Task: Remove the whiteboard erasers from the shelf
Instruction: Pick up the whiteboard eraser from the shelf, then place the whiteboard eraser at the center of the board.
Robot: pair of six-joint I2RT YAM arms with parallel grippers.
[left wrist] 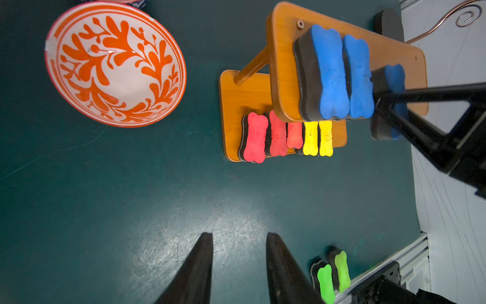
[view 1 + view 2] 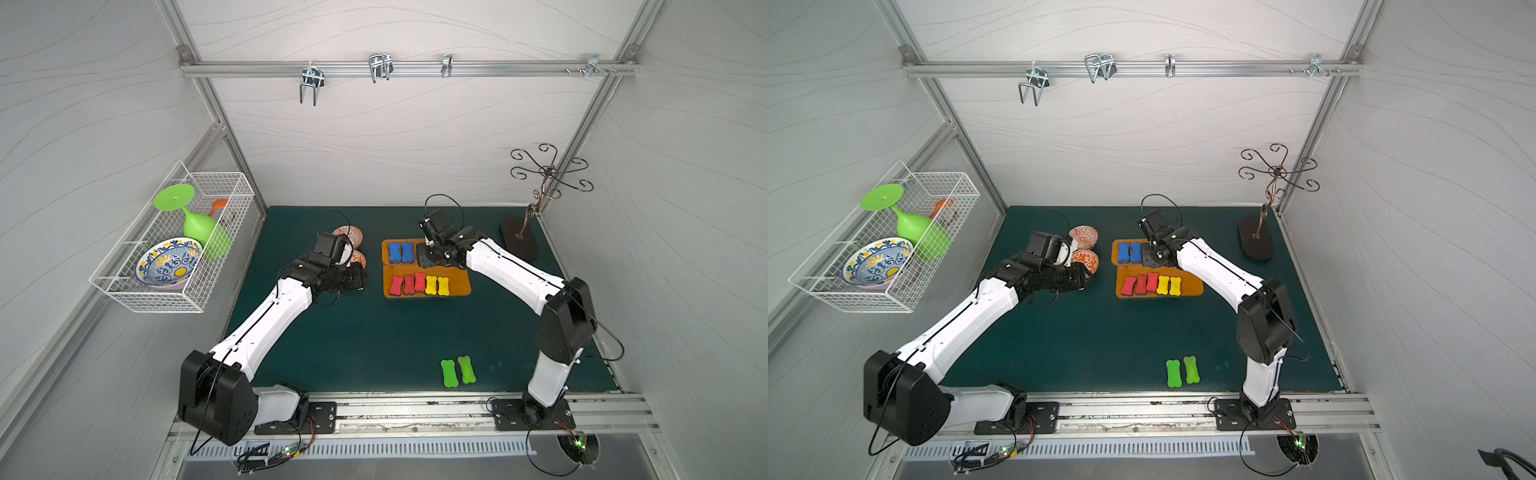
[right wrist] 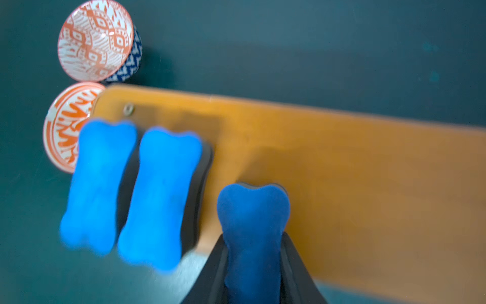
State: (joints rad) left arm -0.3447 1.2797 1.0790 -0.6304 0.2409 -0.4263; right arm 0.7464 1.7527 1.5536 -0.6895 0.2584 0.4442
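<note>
The orange two-tier shelf [image 2: 457,286] [image 2: 1192,286] stands mid-table. Two blue whiteboard erasers [image 2: 400,252] [image 1: 334,73] [image 3: 126,189] lie side by side on its upper board [image 3: 342,158]. My right gripper [image 3: 253,237] [image 2: 428,257] is shut on a third blue eraser [image 3: 253,208] [image 1: 394,76], whose near end overhangs that board's front edge. Three red erasers [image 2: 409,283] [image 1: 255,138] and two yellow erasers [image 2: 437,286] [image 1: 318,138] sit on the lower board. Two green erasers [image 2: 457,371] [image 2: 1182,371] [image 1: 332,273] lie on the mat near the front. Left of the shelf, my left gripper [image 1: 239,235] is open above bare mat.
Two orange-patterned bowls [image 2: 351,243] [image 1: 115,65] [image 3: 94,39] sit left of the shelf, close to the left wrist. A black-based wire stand [image 2: 519,239] is at the back right. A white wire basket [image 2: 166,300] holding a green goblet and a blue bowl hangs on the left wall.
</note>
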